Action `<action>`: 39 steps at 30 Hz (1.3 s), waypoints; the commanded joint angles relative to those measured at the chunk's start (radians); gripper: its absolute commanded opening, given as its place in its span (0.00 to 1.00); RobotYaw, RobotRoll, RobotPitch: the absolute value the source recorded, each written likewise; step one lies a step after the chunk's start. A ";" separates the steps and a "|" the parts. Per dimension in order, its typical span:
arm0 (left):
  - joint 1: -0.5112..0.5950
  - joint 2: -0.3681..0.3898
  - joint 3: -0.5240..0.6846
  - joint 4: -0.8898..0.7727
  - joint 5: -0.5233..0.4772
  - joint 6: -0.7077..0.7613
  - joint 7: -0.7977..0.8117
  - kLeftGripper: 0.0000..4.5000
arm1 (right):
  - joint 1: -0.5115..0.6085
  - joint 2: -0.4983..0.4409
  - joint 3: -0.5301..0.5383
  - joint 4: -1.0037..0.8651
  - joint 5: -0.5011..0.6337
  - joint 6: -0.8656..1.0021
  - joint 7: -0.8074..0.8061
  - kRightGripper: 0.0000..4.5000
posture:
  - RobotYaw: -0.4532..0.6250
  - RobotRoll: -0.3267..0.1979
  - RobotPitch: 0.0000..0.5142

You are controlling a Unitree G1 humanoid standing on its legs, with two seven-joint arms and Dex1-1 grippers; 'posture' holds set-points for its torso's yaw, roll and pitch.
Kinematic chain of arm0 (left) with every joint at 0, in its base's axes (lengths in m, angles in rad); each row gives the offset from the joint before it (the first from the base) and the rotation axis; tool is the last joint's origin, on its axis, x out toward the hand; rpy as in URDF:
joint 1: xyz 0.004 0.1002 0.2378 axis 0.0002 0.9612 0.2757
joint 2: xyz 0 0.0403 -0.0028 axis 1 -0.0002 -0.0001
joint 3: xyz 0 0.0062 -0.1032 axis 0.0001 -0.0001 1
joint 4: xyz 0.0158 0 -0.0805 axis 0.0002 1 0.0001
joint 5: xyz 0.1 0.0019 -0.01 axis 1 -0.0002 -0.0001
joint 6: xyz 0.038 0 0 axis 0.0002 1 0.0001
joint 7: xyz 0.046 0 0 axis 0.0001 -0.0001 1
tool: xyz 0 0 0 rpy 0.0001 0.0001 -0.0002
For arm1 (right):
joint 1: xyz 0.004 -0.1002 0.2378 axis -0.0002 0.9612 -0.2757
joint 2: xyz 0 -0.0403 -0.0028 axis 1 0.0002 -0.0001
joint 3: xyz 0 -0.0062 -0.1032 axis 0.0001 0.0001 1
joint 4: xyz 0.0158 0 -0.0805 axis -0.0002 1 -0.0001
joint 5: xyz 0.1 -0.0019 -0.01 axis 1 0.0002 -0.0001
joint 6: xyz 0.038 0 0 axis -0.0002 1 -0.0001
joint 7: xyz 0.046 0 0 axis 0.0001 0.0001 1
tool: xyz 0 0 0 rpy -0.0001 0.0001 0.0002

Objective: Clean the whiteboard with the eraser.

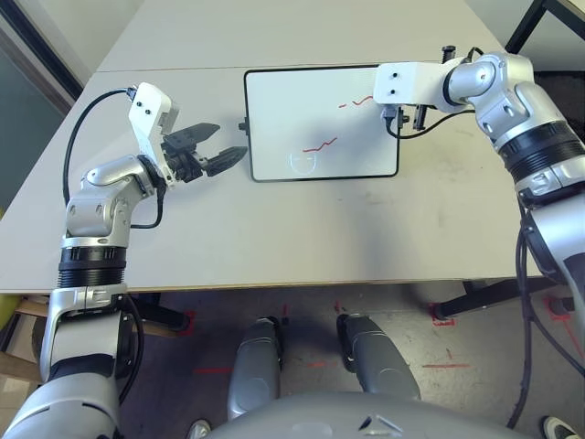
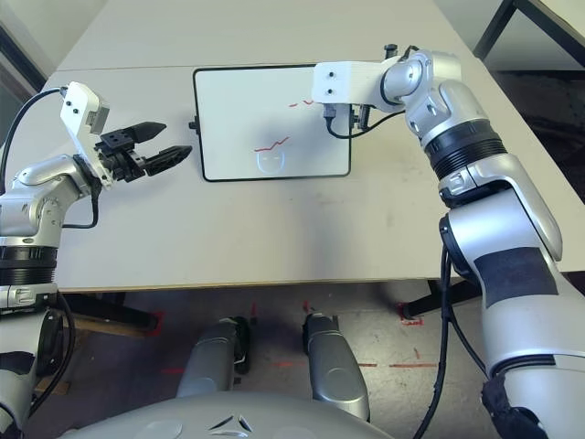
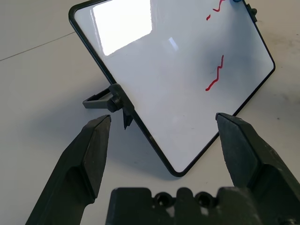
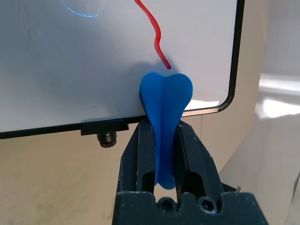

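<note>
The whiteboard [image 1: 283, 110] stands tilted on the table, black-framed, with a red squiggle [image 1: 320, 144] near its middle and a shorter red mark [image 1: 358, 101] by its right end. In the right wrist view my right gripper [image 4: 164, 133] is shut on the blue eraser [image 4: 166, 105]. The eraser's tip touches the board's surface [image 4: 70, 70] at the end of a red line [image 4: 157, 35]. My right wrist [image 1: 407, 87] hovers over the board's right edge. My left gripper [image 1: 231, 140] is open and holds nothing, just left of the board's left edge and its black knob [image 3: 115, 98].
The beige table [image 1: 302, 229] carries the board. Its front edge runs below both arms, with a seam [image 1: 164, 69] across the back. A black cable [image 1: 91, 119] loops from my left wrist. Dark furniture legs [image 1: 530, 23] stand at the far right.
</note>
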 commanded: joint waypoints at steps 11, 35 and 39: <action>0.020 0.017 -0.001 -0.031 0.003 0.017 -0.004 1.00 | -0.075 0.060 0.000 0.169 -0.021 -0.051 -0.048 0.08 | 0.26 0.62 0.34; 0.062 0.017 0.019 -0.080 -0.006 0.040 0.016 1.00 | -0.081 0.143 0.018 0.215 -0.038 -0.077 -0.041 0.08 | 0.29 0.62 0.35; 0.069 0.015 0.022 -0.091 -0.008 0.044 0.022 1.00 | -0.082 0.163 0.020 0.215 -0.042 -0.077 -0.042 0.08 | 0.29 0.62 0.35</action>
